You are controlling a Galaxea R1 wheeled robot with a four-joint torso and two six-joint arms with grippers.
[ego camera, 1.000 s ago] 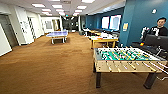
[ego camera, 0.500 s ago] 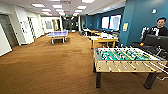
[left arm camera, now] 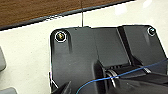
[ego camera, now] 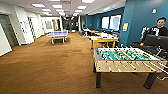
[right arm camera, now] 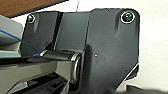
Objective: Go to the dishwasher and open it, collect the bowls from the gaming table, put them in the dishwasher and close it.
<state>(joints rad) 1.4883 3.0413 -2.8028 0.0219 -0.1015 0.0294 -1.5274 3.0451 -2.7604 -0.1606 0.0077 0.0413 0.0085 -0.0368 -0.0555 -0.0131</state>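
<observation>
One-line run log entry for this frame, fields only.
phase: driving | floor: brown carpet | near right: green-field foosball table | far: blue ping-pong table | person behind dark monitor | bowls, dishwasher: unseen | grippers: cannot tell

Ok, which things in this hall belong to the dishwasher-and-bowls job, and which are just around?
Job: yellow-edged gaming table, further back; what lies on it is unclear.
Just around: foosball table, blue ping-pong table, person, dark monitor.

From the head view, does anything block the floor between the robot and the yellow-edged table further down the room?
Nothing visible does. The brown carpet lies open up to the yellow-edged table. The foosball table stands off to the right of that line, and the blue table-tennis table to the left.
</observation>
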